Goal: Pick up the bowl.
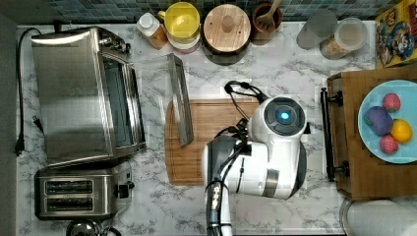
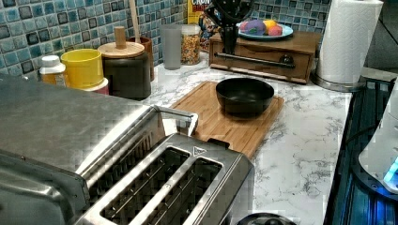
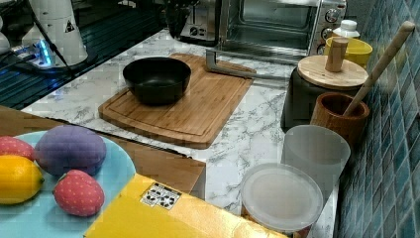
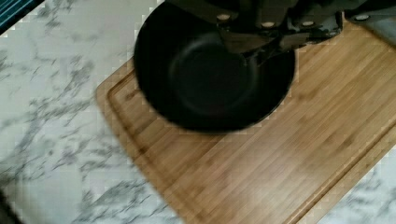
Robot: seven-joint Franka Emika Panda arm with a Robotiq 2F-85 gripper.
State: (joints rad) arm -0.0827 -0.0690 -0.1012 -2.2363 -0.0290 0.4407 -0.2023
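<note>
The black bowl point(image 2: 244, 96) sits upright and empty on the wooden cutting board point(image 2: 220, 124), toward the board's end nearest the fruit tray. It also shows in the right view point(image 3: 156, 79) and in the wrist view point(image 4: 210, 84). In the top view the white arm point(image 1: 265, 147) covers the bowl, and the cutting board point(image 1: 192, 147) shows beside it. My gripper point(image 2: 228, 48) hangs well above the bowl, apart from it. In the wrist view the gripper point(image 4: 275, 44) is over the bowl's rim, fingers together and holding nothing.
A toaster oven point(image 1: 83, 93) with its door point(image 1: 179, 98) lowered onto the board, and a toaster point(image 1: 78, 191), stand at the top view's left. A wooden tray point(image 1: 354, 147) carries the blue fruit plate point(image 1: 369, 137). Jars, a yellow container point(image 1: 182, 22) and a lidded canister point(image 1: 226, 32) line the back wall.
</note>
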